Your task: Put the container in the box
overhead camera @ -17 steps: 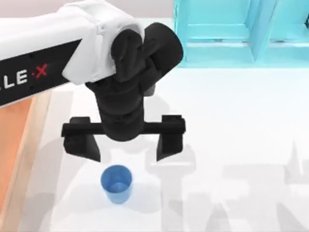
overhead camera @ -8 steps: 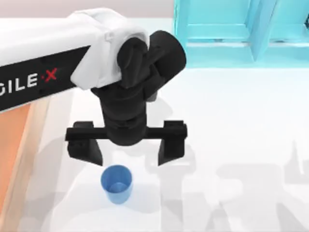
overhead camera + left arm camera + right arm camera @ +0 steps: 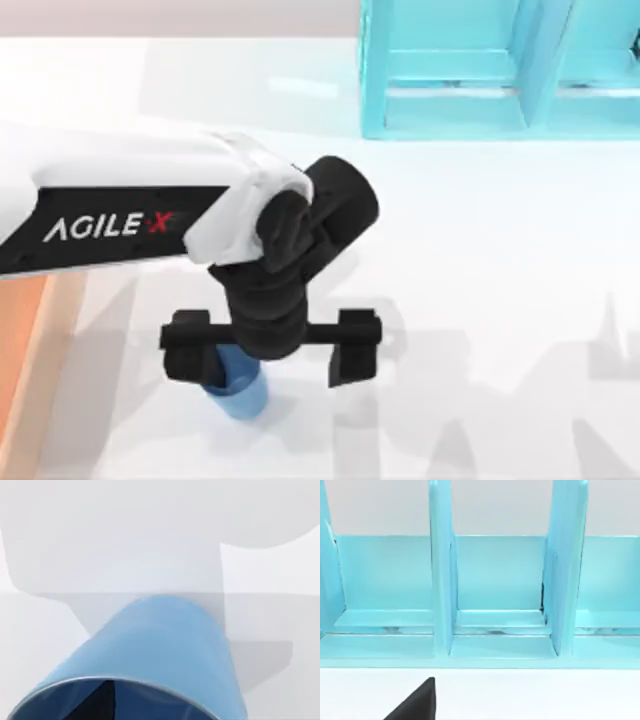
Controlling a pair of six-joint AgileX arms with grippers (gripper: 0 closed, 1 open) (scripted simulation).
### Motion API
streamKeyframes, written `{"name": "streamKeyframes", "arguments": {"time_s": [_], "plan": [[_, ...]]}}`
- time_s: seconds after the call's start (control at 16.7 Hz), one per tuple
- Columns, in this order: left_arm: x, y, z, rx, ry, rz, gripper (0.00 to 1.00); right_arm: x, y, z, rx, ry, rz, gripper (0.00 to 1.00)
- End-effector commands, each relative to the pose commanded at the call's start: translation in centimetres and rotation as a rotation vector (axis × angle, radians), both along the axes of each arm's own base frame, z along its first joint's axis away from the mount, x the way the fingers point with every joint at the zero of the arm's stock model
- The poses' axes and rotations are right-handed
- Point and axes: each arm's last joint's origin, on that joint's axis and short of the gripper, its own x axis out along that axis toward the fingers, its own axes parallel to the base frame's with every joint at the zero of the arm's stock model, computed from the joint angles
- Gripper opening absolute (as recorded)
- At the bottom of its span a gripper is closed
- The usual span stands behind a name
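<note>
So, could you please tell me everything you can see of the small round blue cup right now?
The small round blue cup stands upright on the white table, near the top view's lower left. It looks like smooth plastic, plain, tapering slightly to its base, with a thin pale rim. The left gripper hangs over it, open, hiding part of it; one finger overlaps its rim, but contact cannot be judged. The left wrist view shows its outer wall and darker inside.

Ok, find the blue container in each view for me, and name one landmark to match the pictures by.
Top view: the container stands low and left of centre, partly covered by the open left hand, whose left finger overlaps it.
Left wrist view: the container takes up the lower middle, seen close, rim nearest the camera.
Right wrist view: not in it.
Shared landmark: the white table, on which the container stands.
</note>
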Motion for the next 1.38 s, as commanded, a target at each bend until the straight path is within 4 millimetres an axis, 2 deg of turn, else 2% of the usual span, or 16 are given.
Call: {"name": "streamKeyframes", "arguments": {"time_s": [0.3,1.08,1.38], "plan": [[-0.1,0.07,-0.57,0.003,0.003,0.0,1.0,0.0,0.0,0.0,0.0,0.0,0.0,1.0],[-0.1,0.07,-0.57,0.003,0.003,0.0,0.02,0.0,0.0,0.0,0.0,0.0,0.0,1.0],[-0.1,0.07,-0.57,0.003,0.003,0.0,0.0,0.0,0.0,0.0,0.0,0.0,0.0,1.0]]}}
